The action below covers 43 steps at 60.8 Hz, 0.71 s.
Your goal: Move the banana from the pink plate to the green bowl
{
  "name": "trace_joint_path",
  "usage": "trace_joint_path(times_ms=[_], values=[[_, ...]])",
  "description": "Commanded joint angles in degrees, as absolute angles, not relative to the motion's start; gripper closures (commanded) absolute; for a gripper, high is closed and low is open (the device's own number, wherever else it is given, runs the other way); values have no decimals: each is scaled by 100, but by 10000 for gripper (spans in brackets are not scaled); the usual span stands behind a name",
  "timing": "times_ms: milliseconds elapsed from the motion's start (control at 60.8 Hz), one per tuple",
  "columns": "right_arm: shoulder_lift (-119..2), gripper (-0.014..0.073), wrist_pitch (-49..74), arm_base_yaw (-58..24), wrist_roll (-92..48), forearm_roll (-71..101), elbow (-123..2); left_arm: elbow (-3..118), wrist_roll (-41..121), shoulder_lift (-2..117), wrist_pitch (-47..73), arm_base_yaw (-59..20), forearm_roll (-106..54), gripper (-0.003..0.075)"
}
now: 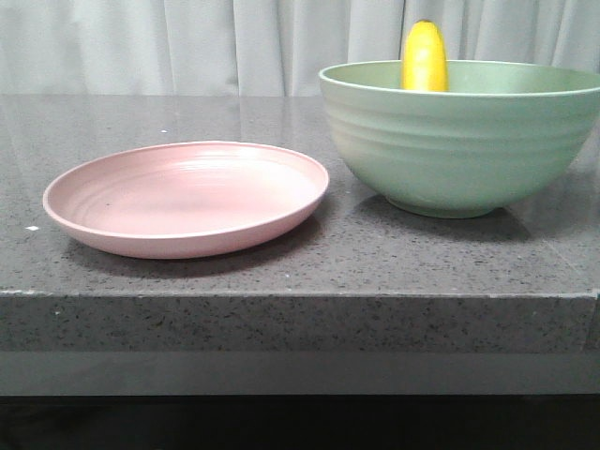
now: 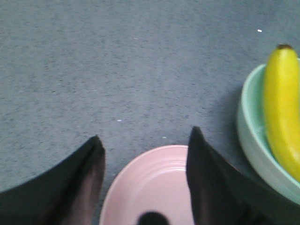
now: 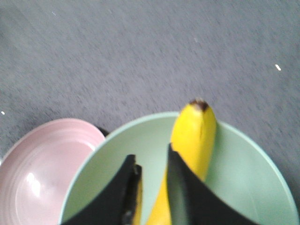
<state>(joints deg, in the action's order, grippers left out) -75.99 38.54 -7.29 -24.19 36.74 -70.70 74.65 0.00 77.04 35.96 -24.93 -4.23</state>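
Right pincer: right gripper [image 3: 151,187] hangs over the green bowl, fingers narrowly parted with the banana's lower part showing in the gap and beside them; whether they pinch it or have let go, I cannot tell.
Left pincer: left gripper [image 2: 145,180] spread wide, holding nothing, poised above the pink plate's edge, likely just out of the way.
Countertop: dark speckled stone counter [image 1: 281,281] bearing both dishes, side by side and close together.
Green bowl: green bowl [image 1: 459,136], deep and ridged, stands on the right as the target.
Pink plate: pink plate [image 1: 187,197], shallow, lies on the left with nothing on it.
Banana: banana [image 1: 425,58] is inside the bowl, leaning on its wall, tip poking above the rim; the transfer looks nearly complete.
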Motion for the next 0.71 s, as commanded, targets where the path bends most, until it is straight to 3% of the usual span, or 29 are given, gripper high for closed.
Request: trace_joint_path(times_ms=[0,82,115,197,362,691], values=[[-7339,575,4193,-701,-1256,2613,-7520,7654,-92,7511,3263,-2096,-412,521],[-7286,612,4509,-701,-790,1979,-7655,7643,-92,7502,3288,-1676,-412,704],[-7257,624,4583,-701,-722,1820,-7655,7617,-92,7465,3288,-1539,-412,738],[-7132,666,4705,-701,-692,1510,-7623,7476,-92,7331,3288,-1298,-412,741],[-6449,659,3918,-701,-655,1452,-6963,6751,-92,6710,3038,-1064,-376,741],[-4305,664,1760,-707,-686,1510,-4171,4314,-92,4384,2029,-1064,-365,741]])
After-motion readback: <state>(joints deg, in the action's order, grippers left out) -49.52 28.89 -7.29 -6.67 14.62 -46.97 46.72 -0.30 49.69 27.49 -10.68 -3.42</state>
